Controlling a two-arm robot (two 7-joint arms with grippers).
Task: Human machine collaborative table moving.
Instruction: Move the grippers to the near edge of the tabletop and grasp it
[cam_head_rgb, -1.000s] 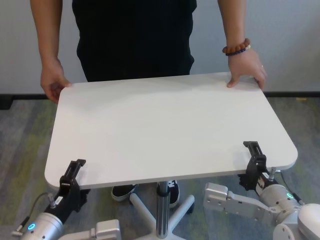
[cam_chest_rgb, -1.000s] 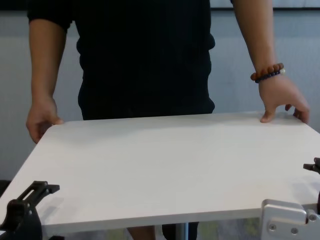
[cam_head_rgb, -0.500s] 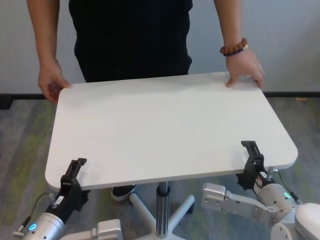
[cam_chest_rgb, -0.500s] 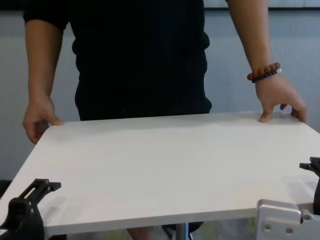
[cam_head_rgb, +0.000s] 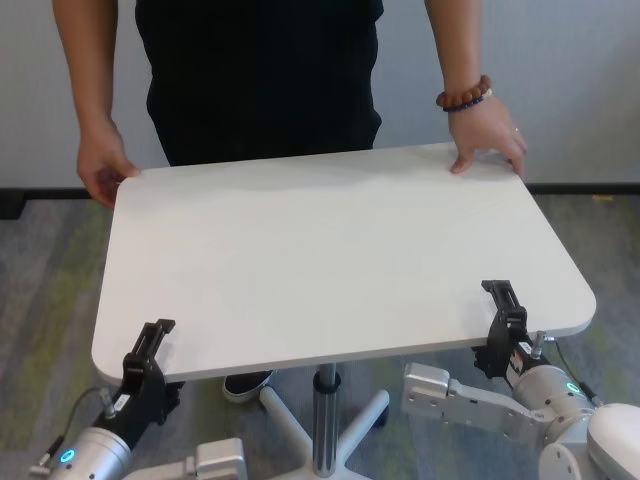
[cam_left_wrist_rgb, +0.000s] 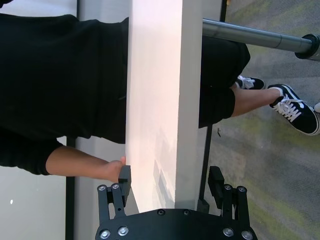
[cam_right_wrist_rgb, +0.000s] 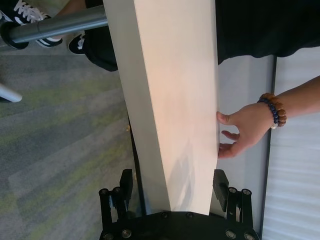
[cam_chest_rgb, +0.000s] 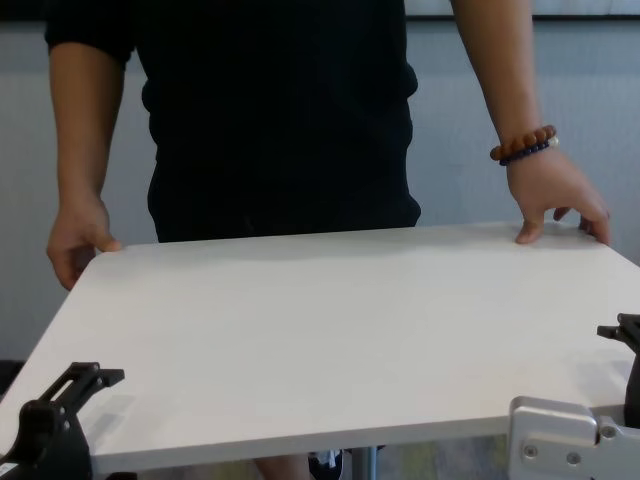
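The table (cam_head_rgb: 330, 250) is a white tabletop on a silver pole (cam_head_rgb: 322, 420). The human (cam_head_rgb: 260, 70), in black, stands at its far side. One hand (cam_head_rgb: 100, 165) holds the far left corner, and the hand with the beaded bracelet (cam_head_rgb: 485, 135) rests on the far right corner. The machine's left gripper (cam_head_rgb: 152, 345) straddles the near edge at the left corner. Its right gripper (cam_head_rgb: 503, 315) straddles it at the right corner. In the wrist views each gripper (cam_left_wrist_rgb: 170, 180) (cam_right_wrist_rgb: 172, 182) stands open, one finger above the top and one below, with a small gap.
Grey-green carpet (cam_head_rgb: 50, 290) surrounds the table, and a pale wall (cam_head_rgb: 580, 90) stands behind the human. The table's white star base (cam_head_rgb: 365, 415) spreads beneath it. The human's dark sneakers (cam_left_wrist_rgb: 295, 105) are on the floor beyond the pole.
The human and the tabletop's far edge have drifted slightly to the left. Both grippers stay open astride the near edge.
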